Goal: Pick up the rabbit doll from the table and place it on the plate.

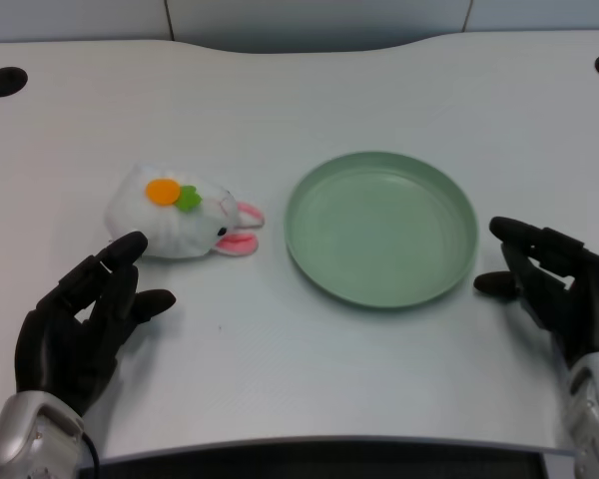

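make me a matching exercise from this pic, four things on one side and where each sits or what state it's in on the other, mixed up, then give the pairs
Things:
1. rabbit
2. plate
3. left hand
4. right hand

Places or states:
A. green, nothing in it, middle of the table
B. open, at the near left, fingertips close to the white doll
C. lying on its side, left of the green dish, orange and green patch on top
D. waiting at the right edge, beside the dish

Pairs: 1-C, 2-A, 3-B, 4-D
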You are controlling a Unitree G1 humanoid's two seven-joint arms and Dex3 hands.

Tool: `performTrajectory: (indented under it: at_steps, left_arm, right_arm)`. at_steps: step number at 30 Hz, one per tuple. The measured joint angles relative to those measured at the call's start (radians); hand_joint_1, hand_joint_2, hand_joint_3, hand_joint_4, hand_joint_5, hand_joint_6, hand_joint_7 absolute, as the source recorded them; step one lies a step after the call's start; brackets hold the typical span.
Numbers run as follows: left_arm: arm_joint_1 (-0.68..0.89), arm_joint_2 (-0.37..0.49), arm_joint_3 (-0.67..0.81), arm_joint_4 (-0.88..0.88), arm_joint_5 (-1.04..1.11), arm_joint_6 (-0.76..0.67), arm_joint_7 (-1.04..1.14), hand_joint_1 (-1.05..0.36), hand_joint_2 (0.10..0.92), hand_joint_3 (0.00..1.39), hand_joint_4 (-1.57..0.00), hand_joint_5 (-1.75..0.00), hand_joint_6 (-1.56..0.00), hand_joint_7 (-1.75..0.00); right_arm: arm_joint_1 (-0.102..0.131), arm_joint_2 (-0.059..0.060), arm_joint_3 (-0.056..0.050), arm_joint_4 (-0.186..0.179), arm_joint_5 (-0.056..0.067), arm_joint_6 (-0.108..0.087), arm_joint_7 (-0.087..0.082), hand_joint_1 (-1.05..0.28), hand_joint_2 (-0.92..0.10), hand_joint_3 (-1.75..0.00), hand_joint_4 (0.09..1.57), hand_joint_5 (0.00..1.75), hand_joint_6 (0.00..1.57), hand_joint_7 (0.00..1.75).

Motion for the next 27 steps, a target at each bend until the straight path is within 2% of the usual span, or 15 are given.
performTrajectory:
  at_steps: [6,10,14,19,23,27]
  left_arm:
    - [0.000,0.000,0.000,0.000,0.000,-0.001,-0.001,-0.54,0.921,0.18,-0.43,-1.36,-0.85,-0.06]
    - [0.001,0.002,-0.003,0.001,0.017,-0.063,-0.015,-0.51,0.921,0.18,-0.44,-1.40,-0.85,-0.06]
    - [0.001,0.012,-0.025,-0.008,0.076,-0.166,-0.032,-0.49,0.921,0.21,-0.40,-1.41,-0.86,-0.06]
    - [-0.007,0.022,-0.040,-0.053,0.113,-0.198,-0.021,-0.45,0.921,0.21,-0.35,-1.40,-0.85,-0.05]
    - [-0.013,0.077,-0.093,-0.078,0.244,-0.290,-0.012,-0.50,0.921,0.24,-0.33,-1.34,-0.80,-0.03]
    - [-0.063,0.150,-0.129,-0.063,0.355,-0.423,-0.010,-0.50,0.921,0.19,-0.34,-1.23,-0.78,-0.02]
  right_arm:
    - [0.000,0.000,-0.005,0.003,0.000,-0.004,0.002,-0.38,-0.92,-0.17,0.88,0.87,1.03,0.01]
    - [0.000,0.001,-0.005,0.003,-0.002,0.000,-0.005,-0.39,-0.92,-0.17,0.87,0.86,1.02,0.00]
    - [0.000,0.002,0.001,-0.011,-0.006,0.008,-0.017,-0.39,-0.92,-0.18,0.86,0.85,1.02,0.00]
    - [0.000,0.003,0.012,-0.015,-0.012,0.019,-0.026,-0.40,-0.92,-0.18,0.87,0.85,1.02,0.00]
    - [0.000,0.004,0.012,-0.015,-0.012,0.028,-0.034,-0.39,-0.92,-0.17,0.87,0.85,1.02,0.00]
    - [0.000,0.004,0.012,-0.015,-0.011,0.029,-0.034,-0.39,-0.92,-0.17,0.86,0.85,1.01,0.00]
